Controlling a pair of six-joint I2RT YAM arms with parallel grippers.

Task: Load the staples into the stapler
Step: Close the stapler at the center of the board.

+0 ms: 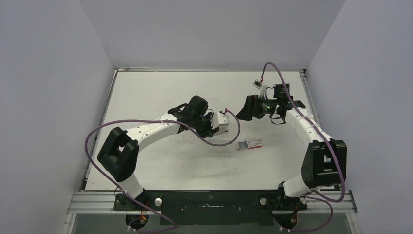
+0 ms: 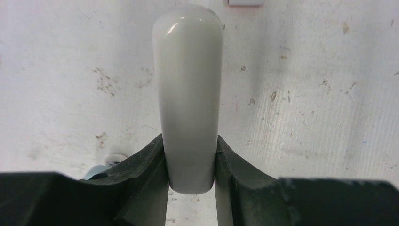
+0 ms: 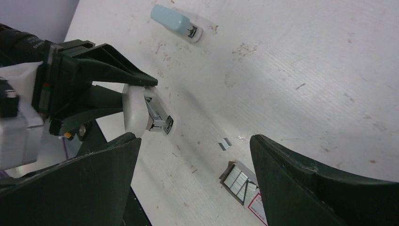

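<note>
Currently we keep the pale grey, round-nosed plastic stapler [image 2: 188,94] clenched in the left pincer [image 2: 190,165], left of the small flat red-and-white cardboard box [image 1: 249,144] on the white desk [image 1: 160,92]. The silvery staples [image 3: 237,180] lie in that open box, and one short loose strip [image 3: 226,144] lies just beside it. The right pincer [image 3: 195,141] hangs released and empty above the box. We judge that loading has not begun. A pale blue white-capped tube [image 3: 176,21] lies well beyond the box and obstructs nothing.

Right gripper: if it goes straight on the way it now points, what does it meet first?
The right gripper would probably meet the bare table, between the stapler in the left gripper and the loose staples; depth is unclear.
</note>
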